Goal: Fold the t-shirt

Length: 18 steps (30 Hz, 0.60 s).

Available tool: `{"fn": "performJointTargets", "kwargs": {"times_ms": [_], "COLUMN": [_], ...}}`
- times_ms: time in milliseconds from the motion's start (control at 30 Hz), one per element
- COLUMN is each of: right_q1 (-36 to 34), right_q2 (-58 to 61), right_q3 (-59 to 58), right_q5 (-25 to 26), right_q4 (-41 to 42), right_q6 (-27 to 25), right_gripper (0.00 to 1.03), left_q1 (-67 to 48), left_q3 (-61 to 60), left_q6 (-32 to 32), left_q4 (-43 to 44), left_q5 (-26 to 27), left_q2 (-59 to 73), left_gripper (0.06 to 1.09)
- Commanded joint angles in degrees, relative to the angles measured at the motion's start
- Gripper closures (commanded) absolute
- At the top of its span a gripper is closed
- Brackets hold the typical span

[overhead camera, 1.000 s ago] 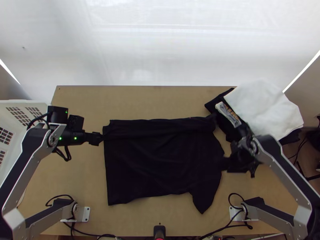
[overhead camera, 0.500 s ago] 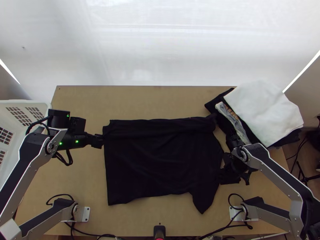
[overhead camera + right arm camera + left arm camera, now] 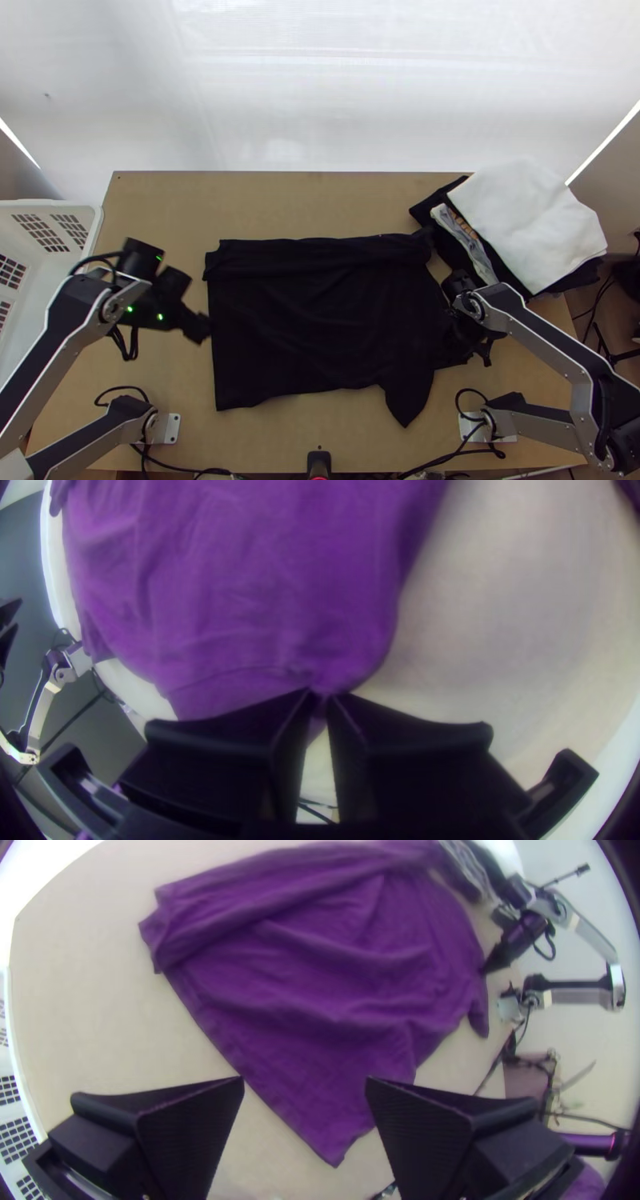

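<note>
my left pincer (image 3: 203,330) stands wide, holding nothing; my right pincer (image 3: 456,342) nips the edge of one t-shirt (image 3: 312,320), spread between the desk's (image 3: 312,204) side edges; one white cloth (image 3: 528,224) lies by the far right corner.

"where do we look from up high?"
"over the table's (image 3: 280,200) near edge, steeply down, out past its far edge."
"and by wrist?"
"from the left, we face across the t-shirt (image 3: 304,320) towards the right arm (image 3: 552,344); from the right, we look down much nearer. both wrist views share the t-shirt."
</note>
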Motion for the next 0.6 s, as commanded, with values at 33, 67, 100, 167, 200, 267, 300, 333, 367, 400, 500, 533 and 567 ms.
{"fn": "performJointTargets", "kwargs": {"times_ms": [33,67,100,167,200,267,300,333,367,400,500,533,567], "right_q1": [1.9,2.0,2.0,2.0,1.9,1.9,1.9,1.9,1.8,1.7,1.6,1.6,1.6], "right_q2": [0.8,0.8,0.8,0.8,0.9,0.9,0.9,0.8,0.8,0.7,0.3,0.2,0.2], "right_q3": [0.3,0.3,0.3,0.5,0.7,0.8,0.9,0.9,1.0,1.1,1.3,1.4,1.6], "right_q5": [0.2,0.2,0.3,0.4,0.4,0.4,0.4,0.4,0.5,0.5,0.5,0.5,0.5], "right_q4": [2.1,2.1,2.1,2.2,2.2,2.2,2.2,2.2,2.1,2.0,1.7,1.7,1.7], "right_q6": [-0.4,-0.3,-0.3,-0.1,-0.1,-0.1,-0.1,0.0,0.0,0.0,0.1,0.2,0.4], "right_gripper": [1.0,1.0,1.0,1.0,1.0,1.0,1.0,1.0,1.0,1.0,1.0,1.0,1.0], "left_q1": [-8.7,-10.0,-11.7,-16.0,-18.2,-21.4,-23.6,-25.8,-28.1,-31.1,-34.6,-34.7,-34.8], "left_q3": [-1.6,-1.9,-2.4,-4.5,-6.3,-9.3,-10.2,-11.1,-12.0,-12.6,-12.7,-12.7,-12.6], "left_q6": [9.3,9.4,9.4,9.4,9.7,10.8,10.5,10.1,10.0,9.0,7.3,7.1,6.9], "left_q4": [-10.9,-11.2,-12.4,-13.4,-13.4,-12.2,-11.6,-11.4,-10.9,-10.0,-6.5,-4.9,-3.9], "left_q5": [-1.6,-1.9,-2.9,-5.0,-5.8,-7.8,-8.2,-9.2,-10.8,-11.8,-12.2,-12.2,-12.2], "left_q2": [1.6,2.3,3.3,5.3,6.2,7.3,7.9,8.4,8.7,9.0,10.7,11.0,11.2], "left_gripper": [0.2,0.2,0.2,0.2,0.2,0.2,0.2,0.2,0.2,0.2,0.2,0.2,0.2]}}
